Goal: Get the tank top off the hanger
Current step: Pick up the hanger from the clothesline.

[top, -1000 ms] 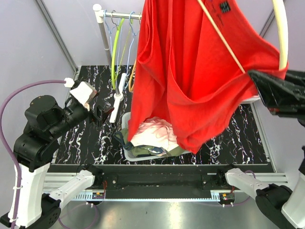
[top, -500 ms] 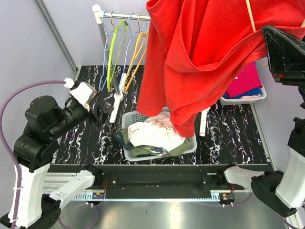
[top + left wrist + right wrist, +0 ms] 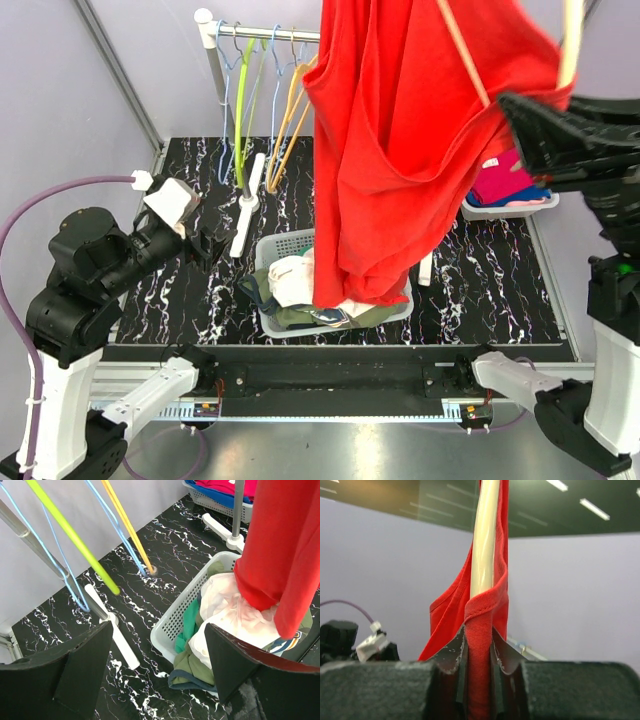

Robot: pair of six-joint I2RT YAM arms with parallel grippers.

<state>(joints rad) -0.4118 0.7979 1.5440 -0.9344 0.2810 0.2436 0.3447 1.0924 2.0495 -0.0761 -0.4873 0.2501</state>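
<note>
The right gripper (image 3: 479, 647) is clamped narrow on a folded strap of the tank top (image 3: 449, 612), its two jaws pressing the red cloth from either side at the bottom centre of the right wrist view. Just above the pinch, the cream hanger (image 3: 485, 535) rises straight up inside the same strap. In the top view this gripper (image 3: 530, 120) sits at the upper right, gripping the right edge of the garment.

The tank top (image 3: 400, 150) is one plain, bright red piece, creased in long vertical folds, draped from the top centre of the frame down and to the left of the gripper. Its lower hem hangs in the air above the white basket (image 3: 266, 252) at the centre of the table (image 3: 500, 290).

The left gripper (image 3: 160, 665) stands wide and holds nothing; it is at the left, well apart from the tank top.

Counted: one tank top, one cream hanger, two baskets, the second basket (image 3: 505, 208) at the right.
</note>
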